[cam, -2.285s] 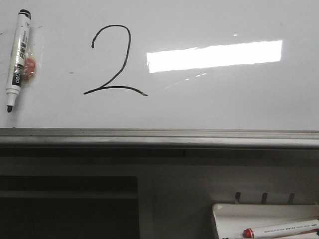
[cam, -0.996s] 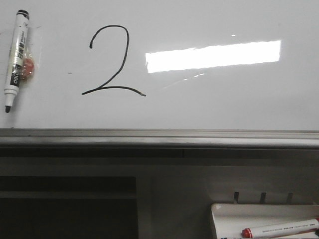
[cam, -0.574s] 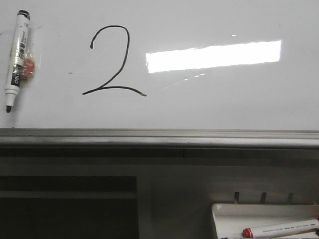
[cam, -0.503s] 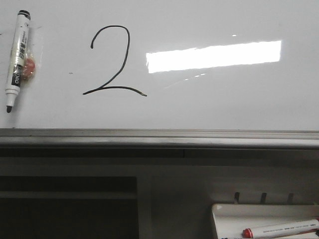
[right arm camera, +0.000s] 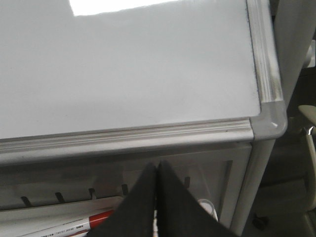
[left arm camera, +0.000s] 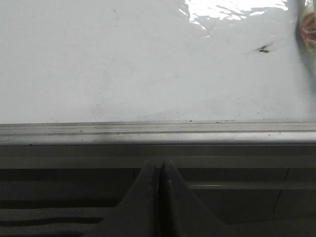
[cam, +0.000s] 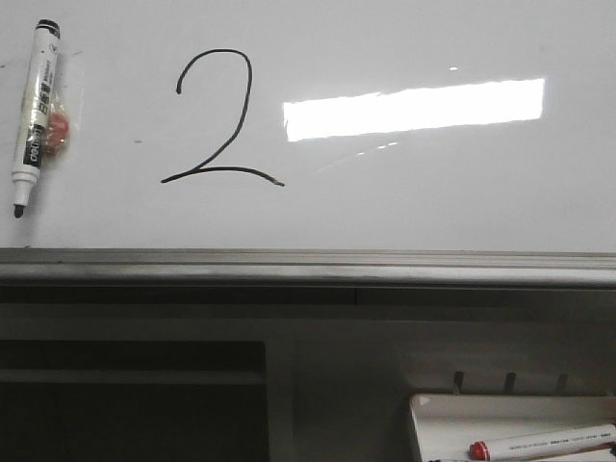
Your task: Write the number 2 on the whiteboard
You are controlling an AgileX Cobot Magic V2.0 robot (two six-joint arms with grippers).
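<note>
Below the board edge, left gripper [left arm camera: 159, 170] and right gripper [right arm camera: 157, 173] are sitting pressed closed, empty. Number 2 [cam: 217, 120] is standing complete on the whiteboard [cam: 433, 192], beside the black marker [cam: 33, 114]. Judged best: retract without smudging ink.

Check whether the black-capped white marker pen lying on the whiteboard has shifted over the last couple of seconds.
No. The black-capped white marker pen lies at the same spot left of the hand-drawn black number 2 on the glossy white whiteboard.
</note>
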